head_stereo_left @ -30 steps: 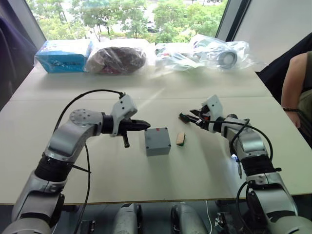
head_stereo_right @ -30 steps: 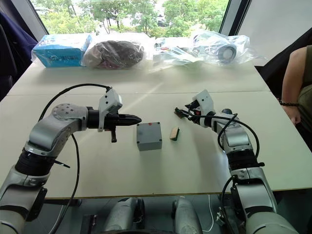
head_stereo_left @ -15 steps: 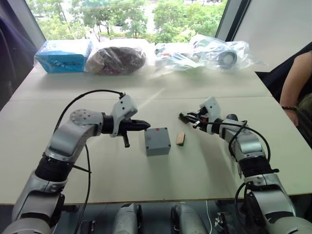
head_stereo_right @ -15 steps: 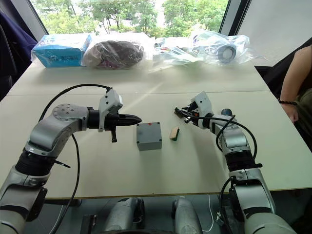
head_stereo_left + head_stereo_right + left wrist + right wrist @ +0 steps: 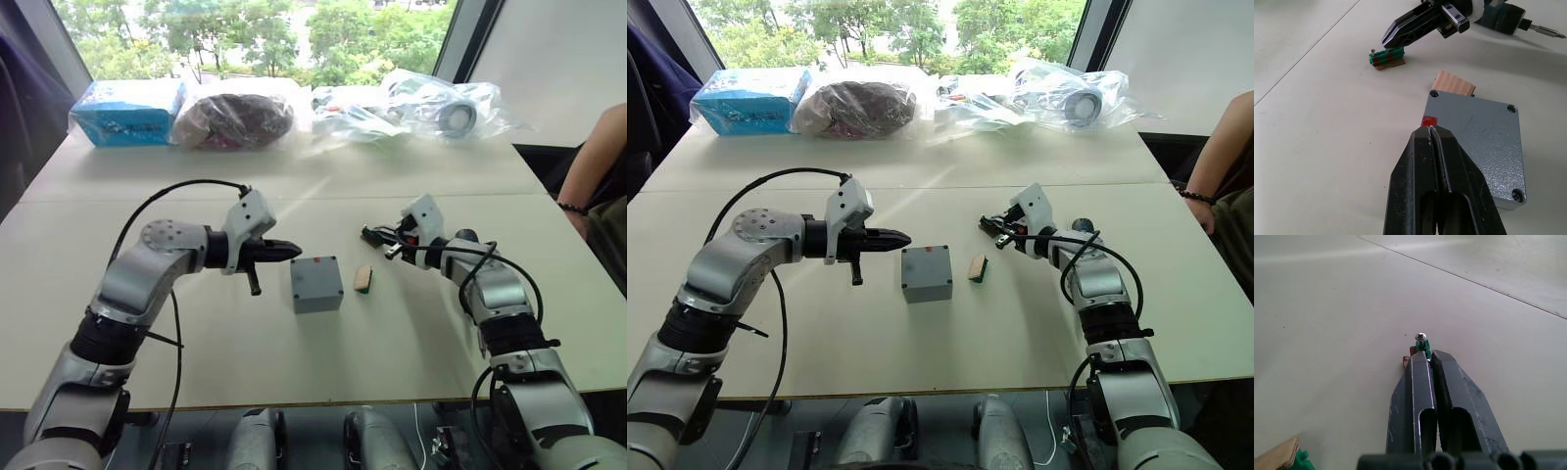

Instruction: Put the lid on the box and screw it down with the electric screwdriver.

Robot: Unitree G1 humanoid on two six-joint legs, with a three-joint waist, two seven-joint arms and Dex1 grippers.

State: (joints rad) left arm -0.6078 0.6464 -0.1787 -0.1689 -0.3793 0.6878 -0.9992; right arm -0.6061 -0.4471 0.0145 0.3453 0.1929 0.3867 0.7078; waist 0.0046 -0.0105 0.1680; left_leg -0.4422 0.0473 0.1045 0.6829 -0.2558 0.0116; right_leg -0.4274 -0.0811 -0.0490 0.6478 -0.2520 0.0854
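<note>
We cannot tell where the lid ends and the box (image 5: 316,283) begins in the eye views, and in the left wrist view the left gripper (image 5: 1433,131) covers the near edge of that grey casing, whose red dot (image 5: 1428,120) peeks out just past the pressed-together fingertips. The right gripper (image 5: 1424,360) hides most of the small green block (image 5: 1422,346) with a screw on it, but the fingers do not pinch it and merely sit in front of it. The electric screwdriver (image 5: 1518,23) is cut off by the edge of the left wrist view, as is the person's arm (image 5: 590,171) in the eye views.
</note>
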